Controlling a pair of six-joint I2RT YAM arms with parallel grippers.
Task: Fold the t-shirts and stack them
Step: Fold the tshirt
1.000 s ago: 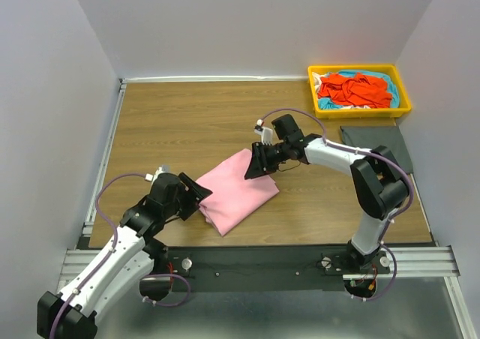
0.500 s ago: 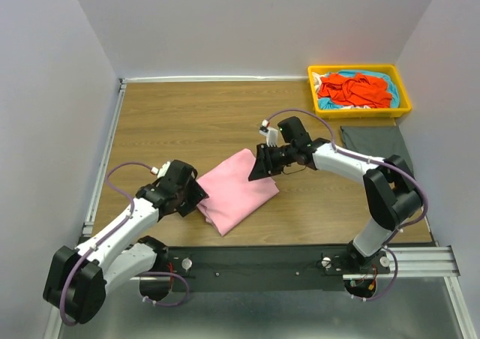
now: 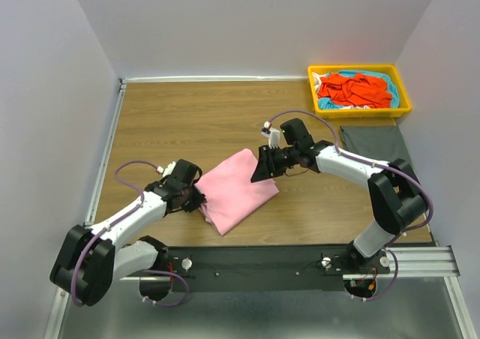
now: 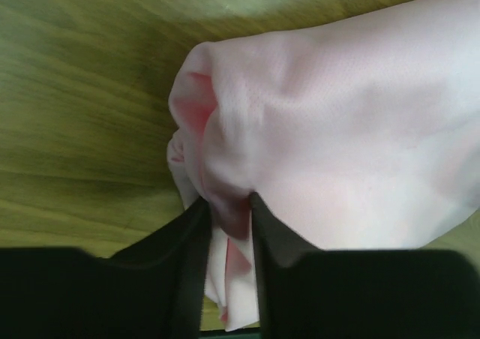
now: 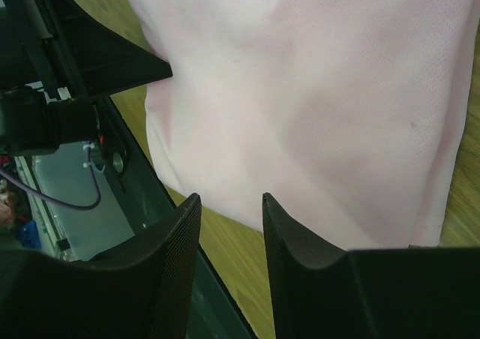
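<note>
Slippage is the risk: the left claw (image 4: 229, 200) pinches only a thin fold of the pink shirt (image 4: 337, 129) while the right claw (image 5: 230, 198) hangs half-open above it.

You'll find nothing to read here — no lettering, label, brand mark or number shows in any of the three views. The pink t-shirt (image 3: 236, 189) is plain cloth, the yellow tray (image 3: 360, 112) shows no print you could make out, and the small white part on the right arm (image 3: 274, 137) is too small to tell.
</note>
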